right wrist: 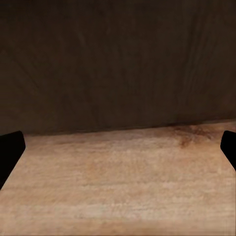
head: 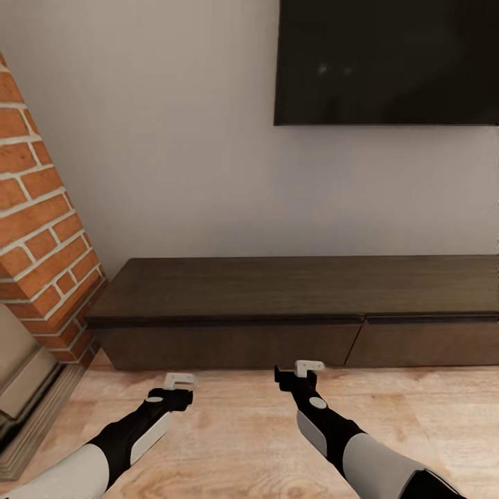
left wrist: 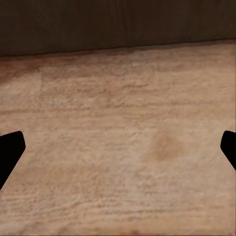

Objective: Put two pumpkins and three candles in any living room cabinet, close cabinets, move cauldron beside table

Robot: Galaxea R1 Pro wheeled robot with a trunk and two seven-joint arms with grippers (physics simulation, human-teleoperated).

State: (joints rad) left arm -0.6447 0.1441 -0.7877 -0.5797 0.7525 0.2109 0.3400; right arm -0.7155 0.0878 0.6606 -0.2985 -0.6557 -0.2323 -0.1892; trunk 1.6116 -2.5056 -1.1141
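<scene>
Facing the closed cabinet (head: 291,305) with both grippers low over the floor and nothing in either.

A brick column (head: 41,235) rises at the far left, beside the cabinet's left end. The left gripper (head: 179,380) hovers above the pale wood floor (head: 229,430), short of the cabinet's left drawer front; in the left wrist view its dark fingertips (left wrist: 10,152) sit at opposite edges, jaws spread wide and empty, bare floor between them and the cabinet base beyond. The right gripper (head: 305,367) hangs nearer that same drawer front, close to the seam; its fingertips (right wrist: 10,150) are equally far apart, holding nothing, with the dark front just ahead. A black screen (head: 388,62) hangs on the wall above the cabinet, to the right.
</scene>
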